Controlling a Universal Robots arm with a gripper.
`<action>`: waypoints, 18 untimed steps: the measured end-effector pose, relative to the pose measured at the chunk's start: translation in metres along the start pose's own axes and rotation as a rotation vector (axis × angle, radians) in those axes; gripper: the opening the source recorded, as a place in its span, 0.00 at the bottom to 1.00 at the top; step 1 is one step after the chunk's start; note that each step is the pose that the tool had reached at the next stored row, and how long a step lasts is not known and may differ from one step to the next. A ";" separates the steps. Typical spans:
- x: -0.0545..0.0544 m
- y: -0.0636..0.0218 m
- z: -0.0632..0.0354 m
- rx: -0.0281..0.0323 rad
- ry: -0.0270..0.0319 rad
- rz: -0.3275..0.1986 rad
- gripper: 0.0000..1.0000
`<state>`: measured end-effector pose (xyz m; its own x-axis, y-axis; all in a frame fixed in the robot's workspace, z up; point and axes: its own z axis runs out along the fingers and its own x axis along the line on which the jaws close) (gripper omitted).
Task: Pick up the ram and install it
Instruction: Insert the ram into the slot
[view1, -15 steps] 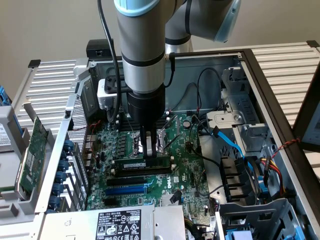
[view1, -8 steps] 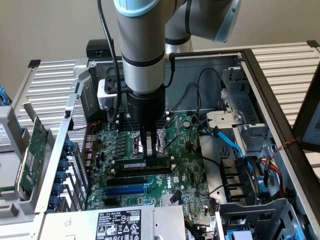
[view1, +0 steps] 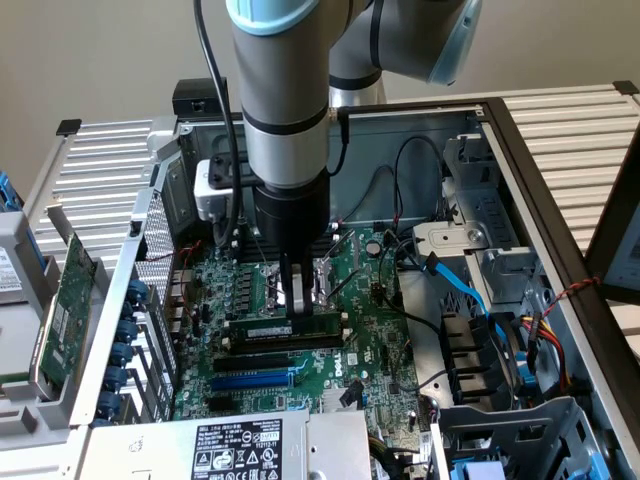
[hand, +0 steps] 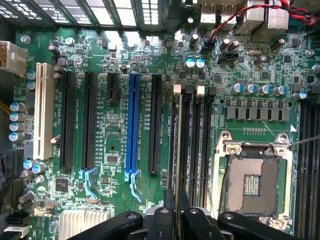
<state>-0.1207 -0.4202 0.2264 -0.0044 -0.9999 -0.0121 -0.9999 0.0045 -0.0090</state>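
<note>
Slatted metal counter (view1: 570, 130) against a plain beige wall, and an opened-up PC case (view1: 400, 150) lay flat on it with the motherboard (view1: 370, 330) facing up. The arm (view1: 285, 90) came straight down into the middle of the case, and the end effector (view1: 295, 295) was clenched on the ram (view1: 285, 328), pinching the stick on edge around its middle. In the exterior view the ram sat dead center, lying across from 9 to 3 o'clock, with the blue slot (view1: 250, 380) just toward 6 o'clock of it and the green expansion card (view1: 62, 310) parked outside the case out at 9 o'clock. The wrist view had the stick edge-on, lined up along the black memory slots (hand: 187, 140) beside the empty CPU socket (hand: 252, 182). So the pickup part was done, I'd say. It looked right down at slot level, but I couldn't tell if it was actually seated or latched, so I'd call the install unfinished.
</note>
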 end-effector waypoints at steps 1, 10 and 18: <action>0.000 0.0001 0.0001 0.0001 0.0000 0.000 0.14; 0.000 0.0006 0.0023 0.0016 0.0000 0.000 0.14; 0.000 0.0007 0.0038 0.0022 0.0001 0.000 0.22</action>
<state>-0.1213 -0.4202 0.2226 -0.0042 -0.9999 -0.0120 -0.9999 0.0043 -0.0112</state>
